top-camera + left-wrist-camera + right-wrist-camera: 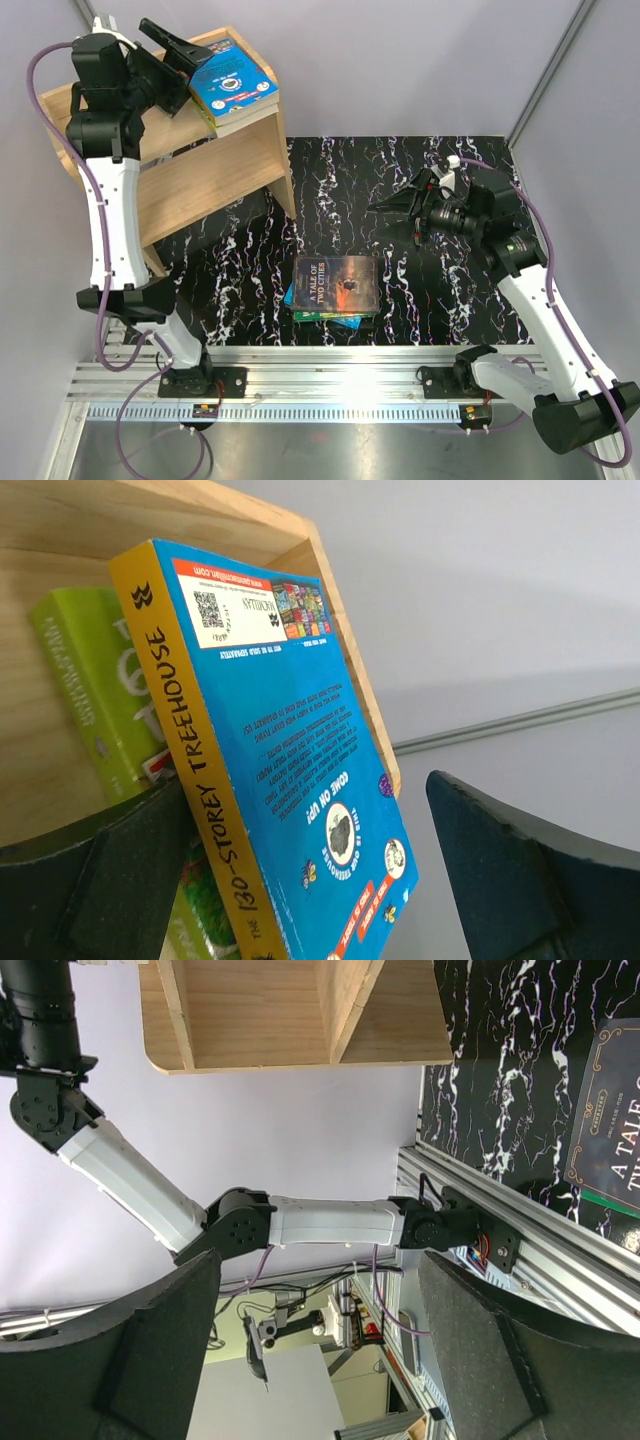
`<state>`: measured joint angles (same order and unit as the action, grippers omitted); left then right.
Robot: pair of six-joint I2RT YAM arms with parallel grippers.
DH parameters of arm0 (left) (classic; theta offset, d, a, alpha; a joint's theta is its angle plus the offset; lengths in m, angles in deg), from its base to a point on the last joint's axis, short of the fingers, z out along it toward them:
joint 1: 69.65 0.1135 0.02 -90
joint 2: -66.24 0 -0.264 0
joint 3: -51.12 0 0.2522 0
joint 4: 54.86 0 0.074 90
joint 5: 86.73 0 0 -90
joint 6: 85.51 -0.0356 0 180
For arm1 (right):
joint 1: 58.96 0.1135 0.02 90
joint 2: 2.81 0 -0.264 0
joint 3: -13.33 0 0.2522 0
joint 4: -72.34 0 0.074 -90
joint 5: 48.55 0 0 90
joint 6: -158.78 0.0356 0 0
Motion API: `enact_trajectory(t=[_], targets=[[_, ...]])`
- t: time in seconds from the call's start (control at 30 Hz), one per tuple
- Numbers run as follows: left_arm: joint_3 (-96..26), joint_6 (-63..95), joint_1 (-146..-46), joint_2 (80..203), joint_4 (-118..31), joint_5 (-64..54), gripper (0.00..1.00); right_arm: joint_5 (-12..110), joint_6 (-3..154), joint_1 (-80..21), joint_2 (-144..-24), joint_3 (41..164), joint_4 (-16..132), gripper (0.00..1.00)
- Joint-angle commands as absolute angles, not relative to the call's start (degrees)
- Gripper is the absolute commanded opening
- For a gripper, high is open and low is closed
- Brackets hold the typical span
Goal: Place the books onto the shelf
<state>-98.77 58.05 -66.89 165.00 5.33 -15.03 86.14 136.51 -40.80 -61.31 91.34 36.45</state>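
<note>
Top external view: the table (pixel 450 190) carries the shelf (pixel 215 175) at its far left corner. A stack of books lies flat near the middle of the near edge, with the brown book (pixel 336 282) on top. Green and blue edges show under it, but how many books lie there I cannot tell.

On the shelf's top tier, at its right end, the blue book (pixel 232 85) lies on a green book (pixel 90 690), its corner hanging a little over the tier's edge.

The left pincer (pixel 192 70) is spread wide around the blue book. In the left wrist view one finger (pixel 120 880) stands just beside the spine and the other is well apart from the cover, so nothing is pinched.

The right pincer (pixel 395 218) is also spread and holds nothing. It hovers above the table, right of the stack and farther from the near edge.

These paperbacks look light, bendy and glossy. The brown book would likely slide on the stack if pushed. A grip across its thickness at the spine edge, where it is stiffest, seems best.
</note>
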Motion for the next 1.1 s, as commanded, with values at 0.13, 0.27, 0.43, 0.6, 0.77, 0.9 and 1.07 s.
enact_trajectory(t=[0.13, 0.27, 0.43, 0.6, 0.77, 0.9, 1.07], targets=[[-101.4, 50.7, -66.8, 158.4, 4.9, -7.9, 0.99, 88.1, 136.9, -40.9, -59.8, 89.2, 39.5, 0.87], [-100.5, 47.2, -66.8, 155.5, 4.6, -1.8, 0.99, 88.6, 137.4, -40.9, -59.8, 88.1, 40.6, 0.87], [-99.2, 45.0, -66.8, 153.6, 4.4, -1.0, 0.99, 89.0, 137.0, -40.8, -60.2, 87.3, 40.7, 0.86], [-89.8, 45.5, -67.1, 146.4, 3.0, -7.0, 0.99, 86.1, 130.9, -40.9, -61.3, 88.3, 33.4, 0.86], [-61.2, 43.9, -80.5, 134.2, 2.2, -4.1, 0.99, 87.9, 133.2, -42.1, -63.4, 80.4, 35.6, 0.88], [-38.5, 47.0, -90.9, 124.3, -3.7, -2.3, 0.99, 84.8, 128.2, -42.5, -68.3, 76.5, 28.3, 0.87], [-19.2, 50.7, -94.0, 116.7, -7.6, -7.4, 0.99, 85.0, 125.1, -42.6, -74.6, 72.5, 28.8, 0.86]])
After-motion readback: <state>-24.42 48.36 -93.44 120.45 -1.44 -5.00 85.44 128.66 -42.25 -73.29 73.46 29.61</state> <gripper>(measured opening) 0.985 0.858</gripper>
